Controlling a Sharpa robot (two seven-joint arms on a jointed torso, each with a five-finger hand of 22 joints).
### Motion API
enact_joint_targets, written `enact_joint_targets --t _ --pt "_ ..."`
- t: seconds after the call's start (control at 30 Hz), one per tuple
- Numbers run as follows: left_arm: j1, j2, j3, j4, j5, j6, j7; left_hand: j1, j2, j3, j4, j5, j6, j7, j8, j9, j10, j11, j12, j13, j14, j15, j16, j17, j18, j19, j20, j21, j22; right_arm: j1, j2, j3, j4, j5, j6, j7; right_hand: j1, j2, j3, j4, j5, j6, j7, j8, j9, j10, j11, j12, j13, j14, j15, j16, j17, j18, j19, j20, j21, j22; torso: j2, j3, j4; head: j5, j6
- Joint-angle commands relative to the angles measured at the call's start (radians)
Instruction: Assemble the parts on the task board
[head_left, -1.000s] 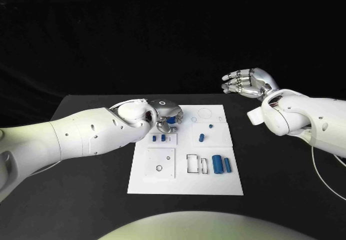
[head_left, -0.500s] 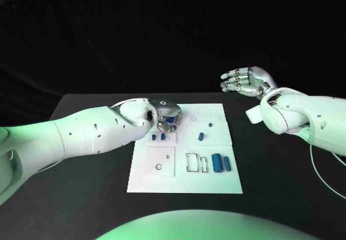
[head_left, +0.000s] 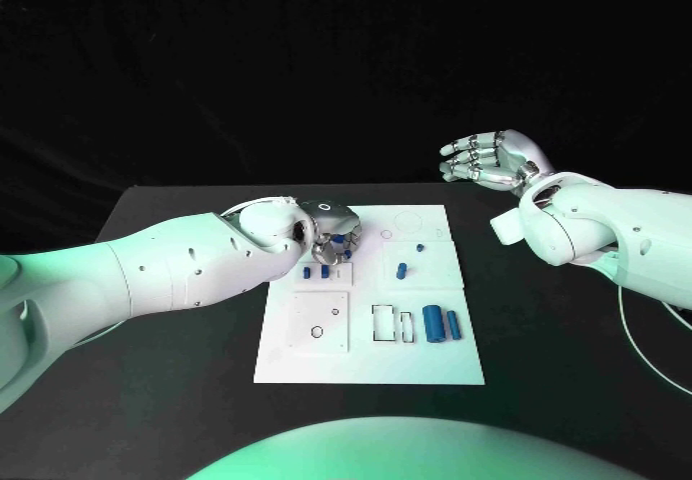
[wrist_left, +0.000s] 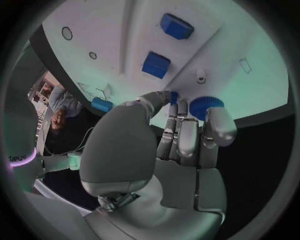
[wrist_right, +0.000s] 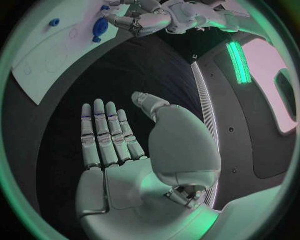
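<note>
The white task board (head_left: 372, 360) lies in the middle of the black table. My left hand (head_left: 329, 232) is curled over the board's far left part, and its fingers grip a small blue part beside a round blue knurled part (wrist_left: 206, 106) there. The round part (wrist_right: 100, 25) sits under the left hand's fingertips in the right wrist view. Two blue blocks (head_left: 317, 272) lie just nearer than the hand. Two blue cylinders (head_left: 443, 324) lie side by side at the board's right. My right hand (head_left: 490, 160) is raised beyond the board's far right corner, fingers spread and holding nothing.
Two small blue parts (head_left: 404, 270) (head_left: 421, 247) lie on the board's right half. Outlined rectangular slots (head_left: 392, 325) sit left of the cylinders. A square plate with small holes (head_left: 320, 322) takes up the near left. Bare black table surrounds the board.
</note>
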Motion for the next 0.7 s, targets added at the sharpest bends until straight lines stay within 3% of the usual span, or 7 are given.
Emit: enact_joint_targets --t 0.03,0.5,0.67,0.7 --pt "-0.002 0.004 0.0 -0.002 -0.006 0.014 0.008 0.008 0.003 0.009 -0.002 -0.005 0.01 -0.002 -0.003 -0.001 0.012 0.001 -0.006 -0.003 0.007 -0.001 0.005 0.002 -0.011 0.007 -0.001 0.009 0.007 0.0 0.002 0.0 0.001 -0.01 0.014 0.011 -0.004 0.005 -0.003 -0.005 0.004 -0.007 0.069 -0.003 -0.002 -0.007 -0.002 0.006 -0.002 0.001 0.007 -0.003 -0.001 0.011 -0.001 0.005 -0.005 -0.001 0.0 0.0005 0.0 -0.001 -0.004" --pt "-0.006 0.007 0.0 -0.008 -0.003 0.009 0.013 0.01 0.014 0.022 -0.005 -0.009 0.027 -0.002 -0.004 -0.003 0.038 -0.004 -0.013 -0.009 0.015 -0.004 0.012 0.008 -0.016 0.018 -0.005 0.033 0.033 0.0 0.004 0.0 0.0 -0.01 0.015 0.011 -0.004 0.005 -0.003 -0.005 0.004 -0.007 0.069 -0.003 -0.002 -0.007 -0.002 0.006 -0.002 0.001 0.007 -0.003 -0.001 0.011 -0.001 0.005 -0.005 -0.001 -0.002 0.0007 0.0002 -0.001 -0.009" --pt "-0.008 0.007 0.0 -0.009 -0.003 -0.008 0.016 0.041 0.051 0.077 -0.042 -0.103 0.082 -0.002 0.007 0.0 0.118 -0.016 -0.019 -0.009 0.03 -0.015 0.027 0.027 -0.027 0.043 -0.015 0.084 0.093 0.0 0.004 0.0 0.0 -0.01 0.014 0.011 -0.004 0.005 -0.003 -0.005 0.004 -0.007 0.069 -0.003 -0.002 -0.007 -0.002 0.006 -0.002 0.001 0.007 -0.003 -0.001 0.011 -0.001 0.005 -0.005 -0.001 -0.002 0.0005 0.0001 -0.002 -0.01" --pt "-0.008 0.007 0.0 -0.009 -0.003 -0.013 0.017 0.041 0.051 0.077 -0.042 -0.103 0.082 -0.002 0.007 0.0 0.118 -0.016 -0.019 -0.009 0.03 -0.015 0.027 0.027 -0.027 0.043 -0.015 0.084 0.093 0.0 0.004 0.0 0.0 -0.01 0.014 0.011 -0.004 0.005 -0.003 -0.005 0.004 -0.007 0.069 -0.003 -0.002 -0.007 -0.002 0.006 -0.002 0.001 0.007 -0.003 -0.001 0.011 -0.001 0.005 -0.005 -0.001 -0.002 0.0003 0.0001 -0.002 -0.01"
